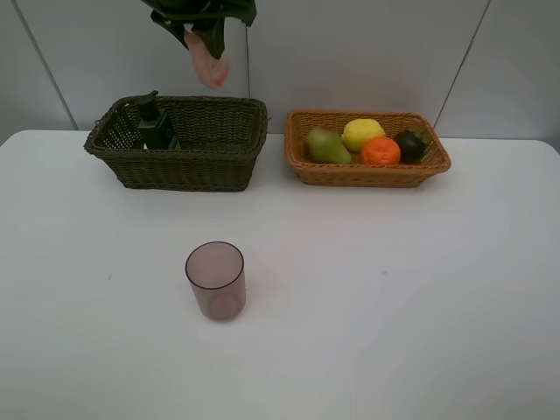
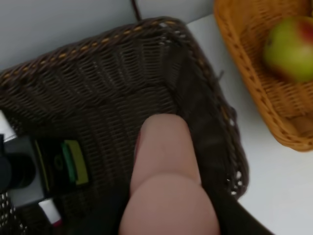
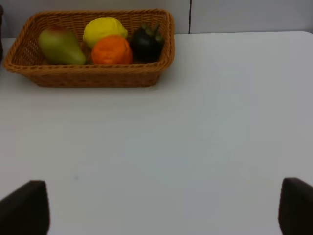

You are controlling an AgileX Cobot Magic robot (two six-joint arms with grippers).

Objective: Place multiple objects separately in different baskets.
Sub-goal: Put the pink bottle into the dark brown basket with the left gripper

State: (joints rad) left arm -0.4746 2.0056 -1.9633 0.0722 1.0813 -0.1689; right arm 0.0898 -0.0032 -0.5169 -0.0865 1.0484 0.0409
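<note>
Left gripper (image 1: 208, 44) gripping small pink bottle (image 1: 210, 61) above dark basket (image 1: 179, 166).
Green bottle (image 1: 154, 125) + marker (image 2: 50, 211) lying in dark basket; pear (image 1: 325, 146), lemon (image 1: 362, 133), orange (image 1: 381, 151), mangosteen (image 1: 411, 143) sitting in tan basket (image 1: 367, 175). Pink cup (image 1: 215, 280) standing on table (image 1: 394, 306). Right gripper (image 3: 156, 208) gaping wide, w/ nothing between fingers.

Flat white matte tabletop (image 1: 394, 315) fills most of exterior high view; surface plain, with few tiny dark specks, one near left side, one right of centre. Same tabletop visible in right wrist view (image 3: 195, 137), one small speck low on it.

Pale grey panelled wall (image 1: 367, 52) behind table's far edge, divided by thin dark seams, some slanted, one vertical near middle. Wall strip also visible in right wrist view (image 3: 244, 14) with one vertical seam, and in left wrist view (image 2: 58, 29).
</note>
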